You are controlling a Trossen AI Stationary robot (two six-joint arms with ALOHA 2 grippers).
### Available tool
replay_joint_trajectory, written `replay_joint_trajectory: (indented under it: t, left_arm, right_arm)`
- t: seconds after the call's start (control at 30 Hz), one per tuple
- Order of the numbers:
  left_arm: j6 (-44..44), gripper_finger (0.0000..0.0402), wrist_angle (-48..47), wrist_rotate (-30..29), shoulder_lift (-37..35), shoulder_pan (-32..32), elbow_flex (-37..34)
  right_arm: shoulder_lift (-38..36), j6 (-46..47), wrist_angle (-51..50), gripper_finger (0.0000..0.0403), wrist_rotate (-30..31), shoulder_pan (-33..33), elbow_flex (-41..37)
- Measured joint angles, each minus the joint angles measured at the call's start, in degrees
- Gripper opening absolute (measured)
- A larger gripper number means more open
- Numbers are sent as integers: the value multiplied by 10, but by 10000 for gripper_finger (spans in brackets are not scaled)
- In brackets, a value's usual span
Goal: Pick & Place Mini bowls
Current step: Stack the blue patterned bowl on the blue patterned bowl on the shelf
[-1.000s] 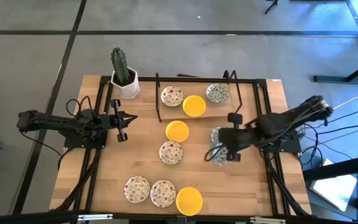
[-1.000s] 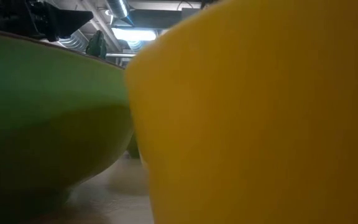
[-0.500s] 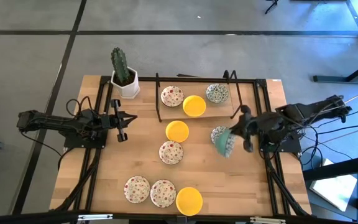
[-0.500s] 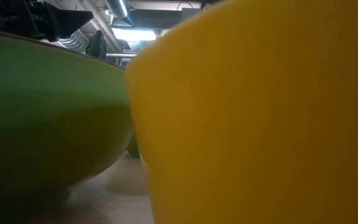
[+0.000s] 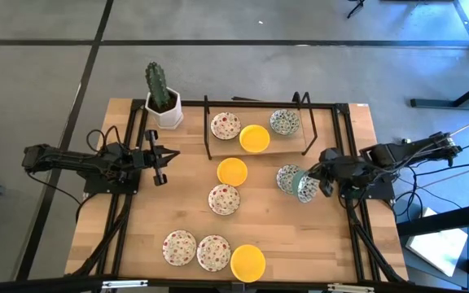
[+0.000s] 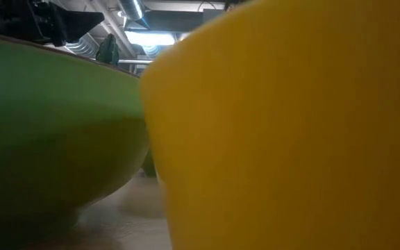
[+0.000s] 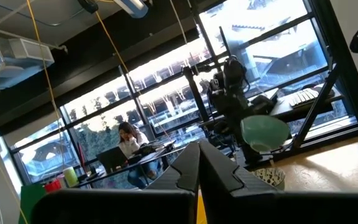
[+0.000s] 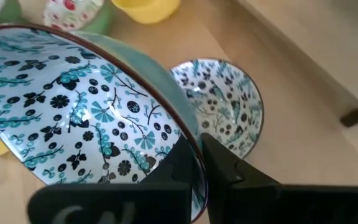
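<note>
Right gripper (image 5: 317, 181) jaws (closed) pinch patterned bowl (image 5: 306, 187) rim.

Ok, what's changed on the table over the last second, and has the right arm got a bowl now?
Yes. The right gripper, shut on the blue-patterned bowl, has lowered it somewhat, tipped it on edge and drawn back toward its base on the right. Its twin bowl remains on the table beside it. The left gripper, the other bowls and the cactus pot have not moved.
</note>
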Motion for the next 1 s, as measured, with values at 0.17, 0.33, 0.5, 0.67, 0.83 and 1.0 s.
replay_joint_trajectory:
  t: [0.17, 0.33, 0.5, 0.67, 0.83, 1.0]
  left_arm:
    - [0, 7, 0, 0, 0, 0, 0]
    - [0, 5, 0, -11, 0, 0, 0]
    - [0, 2, 0, -14, 0, 0, 0]
    - [0, 6, 0, -14, 0, 0, 0]
    - [0, 7, 0, -14, 0, 0, 0]
    - [0, 2, 0, -14, 0, 0, 0]
  right_arm:
    - [0, 5, 9, 14, 0, 0, -18]
    - [0, -20, 34, 14, 0, 0, -18]
    - [1, -41, 46, 15, 23, 0, -18]
    - [14, -100, 72, 15, 36, -28, 30]
    - [68, -187, 37, 14, 66, -89, 152]
    - [164, -278, 14, 14, 72, -161, 290]
